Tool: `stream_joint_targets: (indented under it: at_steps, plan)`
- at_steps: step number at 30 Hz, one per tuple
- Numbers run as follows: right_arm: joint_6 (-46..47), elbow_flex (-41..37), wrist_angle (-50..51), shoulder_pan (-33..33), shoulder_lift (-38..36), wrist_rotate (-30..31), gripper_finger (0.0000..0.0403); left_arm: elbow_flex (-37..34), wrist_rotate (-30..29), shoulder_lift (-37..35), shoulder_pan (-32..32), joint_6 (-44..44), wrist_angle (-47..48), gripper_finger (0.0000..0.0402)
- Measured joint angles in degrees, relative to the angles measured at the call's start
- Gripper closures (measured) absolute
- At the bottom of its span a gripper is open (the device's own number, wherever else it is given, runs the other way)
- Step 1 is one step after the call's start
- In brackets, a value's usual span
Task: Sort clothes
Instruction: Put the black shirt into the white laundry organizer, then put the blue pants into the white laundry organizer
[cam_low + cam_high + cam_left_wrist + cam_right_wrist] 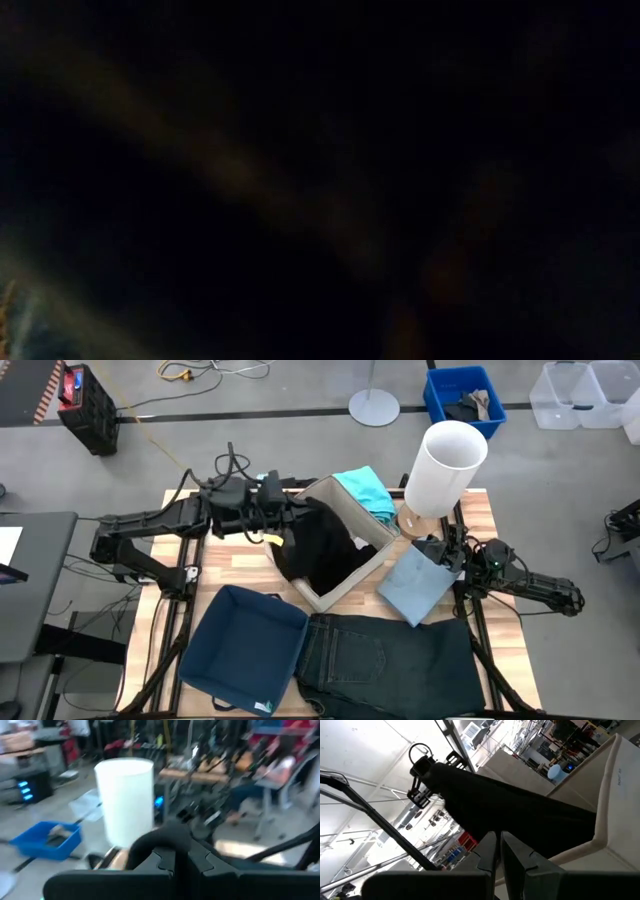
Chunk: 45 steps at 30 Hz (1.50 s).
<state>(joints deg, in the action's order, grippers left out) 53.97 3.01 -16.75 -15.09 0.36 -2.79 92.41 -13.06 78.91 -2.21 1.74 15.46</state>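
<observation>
Jeans block the low view; left fingers pinch the black garment, right fingers nothing.

Even overhead light falls on my table with only soft shadows beneath my arms. My low camera shows almost total darkness, just faint smears. Past my left gripper the room is smeared by motion blur, the white cylinder glaring. Beyond my right gripper, bright ceiling light washes out, leaving the black garment silhouetted.
</observation>
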Motion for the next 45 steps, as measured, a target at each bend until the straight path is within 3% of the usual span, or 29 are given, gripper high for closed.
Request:
stream_joint_targets:
  at_steps: [5, 8, 12, 18, 26, 30, 38, 41, 45]
  plan:
    - [0.07, 0.0, -0.02, -0.02, 0.0, 0.0, 0.0356, -2.82, 2.26, -0.02, -0.77, 0.48, -5.51, 0.0401]
    - [0.12, 0.0, -0.04, 0.0, 0.0, 0.0, 0.0356, -3.42, -2.71, 0.0, -1.36, 0.67, -4.65, 0.04]
    - [0.14, 0.0, -0.04, -0.02, 0.0, -0.01, 0.0356, -5.88, -10.87, -0.02, -2.71, 3.28, -11.49, 0.0394]
    - [0.14, 0.0, -0.03, -0.02, 0.0, 0.0, 0.0356, -9.17, -9.42, -0.12, -5.62, 8.26, -25.92, 0.0399]
    - [0.1, 0.0, -0.64, 0.0, -0.01, -0.2, 0.0356, -10.36, -4.91, -0.04, -6.41, 12.42, -15.9, 0.039]
    - [0.1, -0.02, -0.99, 0.0, 0.0, -0.31, 0.0356, -10.37, -4.29, -0.04, -6.52, 18.22, -7.67, 0.0335]
    - [1.56, 0.0, -7.65, 0.11, 0.0, -1.46, 0.0356, -10.34, 0.01, -0.04, -6.48, 24.63, -3.17, 0.0152]
    - [1.72, 0.72, -7.72, 0.11, 0.0, -2.13, 0.0356, -9.55, 3.83, -0.04, -6.48, 28.23, -0.06, 0.0126]
    - [0.98, 1.46, -7.76, 0.01, -0.02, -2.07, 0.0356, -8.75, 5.41, -0.09, -6.15, 31.01, 1.04, 0.013]
